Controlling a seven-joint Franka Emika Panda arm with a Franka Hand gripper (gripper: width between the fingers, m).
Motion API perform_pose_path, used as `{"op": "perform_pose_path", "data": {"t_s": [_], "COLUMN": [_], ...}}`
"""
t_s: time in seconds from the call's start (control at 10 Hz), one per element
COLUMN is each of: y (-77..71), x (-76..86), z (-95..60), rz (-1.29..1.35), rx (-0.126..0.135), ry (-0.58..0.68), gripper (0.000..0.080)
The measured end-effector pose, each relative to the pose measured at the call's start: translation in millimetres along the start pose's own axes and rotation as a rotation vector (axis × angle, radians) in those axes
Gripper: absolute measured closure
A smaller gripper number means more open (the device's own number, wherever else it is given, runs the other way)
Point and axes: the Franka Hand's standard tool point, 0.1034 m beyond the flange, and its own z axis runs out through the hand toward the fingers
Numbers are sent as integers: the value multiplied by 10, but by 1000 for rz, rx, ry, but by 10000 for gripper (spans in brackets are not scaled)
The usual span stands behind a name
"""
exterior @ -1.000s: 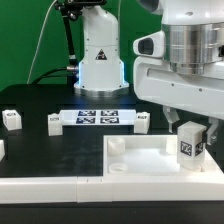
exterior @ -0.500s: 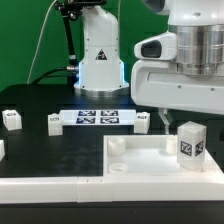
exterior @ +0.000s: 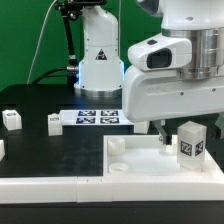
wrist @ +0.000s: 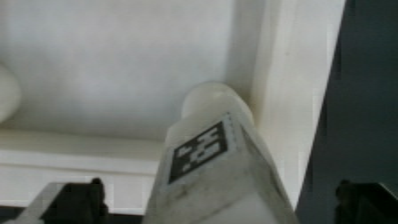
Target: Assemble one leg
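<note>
Wrist view: the gripper [wrist: 222, 203] is open. Its two dark fingertips [wrist: 80, 200] stand on either side of the leg [wrist: 210, 150], with a clear gap at each side. Neither fingertip touches the leg, and the jaws hold nothing. The leg's black-and-white tag faces this camera. White panel surface fills the background behind the leg.

Exterior view:
- The leg [exterior: 190, 143] stands upright at 4 o'clock from the frame centre. It rests on the large white tabletop panel [exterior: 140, 165], near the panel's front corner on the exterior view's right. Its tag faces the camera. Whether its foot sits in a corner hole cannot be determined.
- The arm's white hand housing hangs directly above the leg, at 2 o'clock from the frame centre. One dark finger [exterior: 162, 137] reaches down just beside the leg, at the leg's 9 o'clock. The second finger is not clearly visible.
- The marker board [exterior: 97, 118] lies flat on the black table [exterior: 40, 150] at the frame centre, at 12 o'clock from the panel's near edge.
- Two further small white tagged pegs [exterior: 11, 120] [exterior: 54, 122] stand at 9 o'clock, well apart from the panel.
- The robot base [exterior: 100, 60] stands at 12 o'clock, behind the marker board.
</note>
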Motion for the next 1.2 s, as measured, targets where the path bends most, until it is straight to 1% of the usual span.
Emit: {"op": "perform_pose_path", "data": {"t_s": [0.1, 0.4, 0.5, 0.6, 0.7, 0.8, 0.9, 1.0, 1.1, 1.2], "y": [1, 12, 12, 12, 13, 13, 10, 11, 11, 4], "x": [0, 2, 2, 2, 1, 1, 1, 0, 0, 3], "z": [1, 1, 2, 2, 2, 2, 3, 4, 4, 10], "rz": [-121, -360, -359, -356, -356, -356, -339, -329, -328, -273], "rx": [-1, -3, -3, -3, -3, -3, -2, -2, -2, 2], "ry": [0, 2, 1, 1, 1, 1, 1, 1, 1, 7], "gripper": [150, 150, 150, 179, 179, 360, 360, 511, 509, 509]}}
